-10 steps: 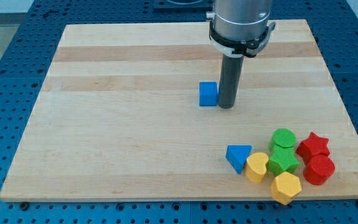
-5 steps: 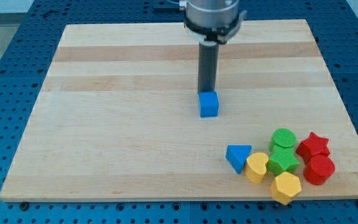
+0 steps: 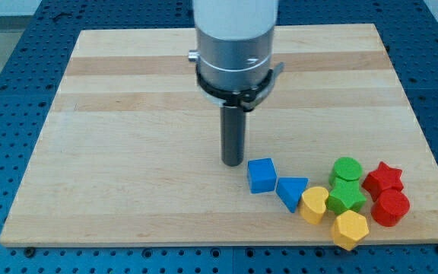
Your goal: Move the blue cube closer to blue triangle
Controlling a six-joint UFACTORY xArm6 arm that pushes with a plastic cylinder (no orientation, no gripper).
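On the wooden bench [image 3: 128, 152], my tip [image 3: 233, 164], a bare rod with no pincer to open or close, stands just up-left of the blue cube [image 3: 261, 175], which touches the blue triangle [image 3: 291, 191] at its lower right.

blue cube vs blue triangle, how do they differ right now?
Shape: the blue cube shows square faces, while the blue triangle is a wedge that narrows toward the view's bottom. Place: the cube sits to the view's upper left of the triangle, and nearer my tip. Neighbours: the triangle lies against the yellow heart; the cube does not. Both are the same blue and appear to touch.
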